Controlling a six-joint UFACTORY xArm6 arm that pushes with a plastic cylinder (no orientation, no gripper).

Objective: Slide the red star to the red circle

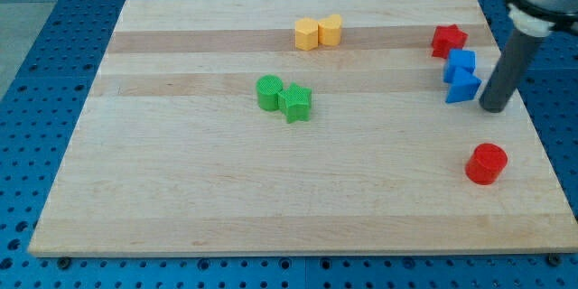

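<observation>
While my tip point(494, 107) rests on the wooden desk point(181, 190) near the view's right edge, it stands just to the right of the two blue blocks. This arm has no jaws, only a straight dark rod, so nothing is being held or let go. The red star point(448, 41) sits near the view's top right corner, up and to the left of my tip. Right below the star is a blue block point(461, 61) that looks like a cube, and it seems to touch the star. Under that one is a second blue block point(463, 87) with a slanted shape, pressed against the first. The red circle point(486, 163) lies lower down by the right edge, below my tip and well apart from the star. Two yellow blocks point(318, 32) sit side by side near the top middle. A green round block point(268, 92) and a green star point(295, 102) touch each other near the middle of the desk.
</observation>
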